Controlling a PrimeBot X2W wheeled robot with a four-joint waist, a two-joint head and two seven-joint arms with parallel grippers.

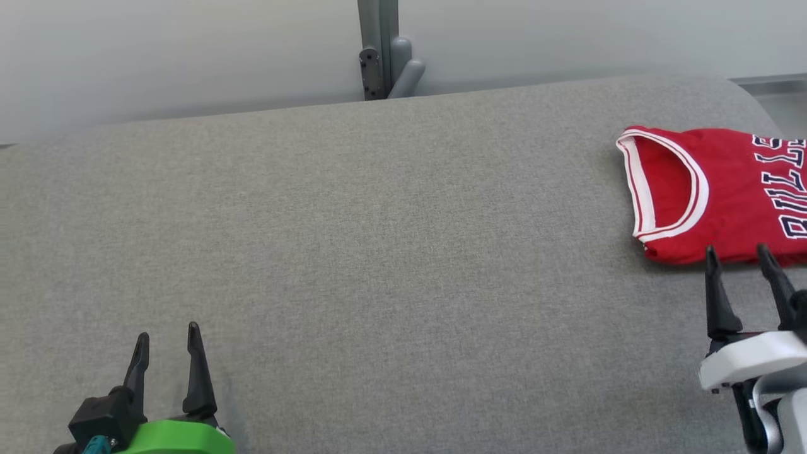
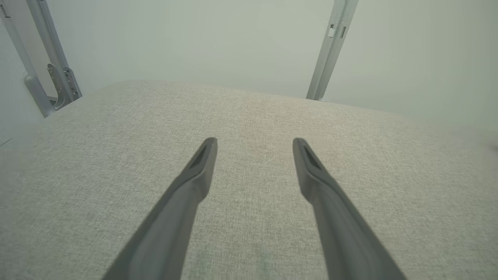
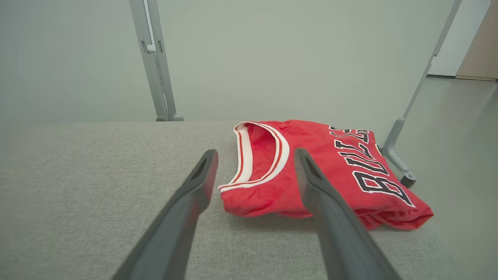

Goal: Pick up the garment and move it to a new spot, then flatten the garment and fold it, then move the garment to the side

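Now | garment (image 1: 725,189) folded (red) | right gripper (image 1: 737,250) spread, near it

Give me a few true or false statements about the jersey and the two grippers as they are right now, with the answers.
1. The red jersey lies folded near the right end of the grey fabric surface. True.
2. The right gripper is shut on the jersey. False: its jaws stand open and hold nothing.
3. The left gripper is open over bare fabric, far from the jersey. True.
4. The jersey's neckline trim is yellow. False: the trim is white with thin red lines.
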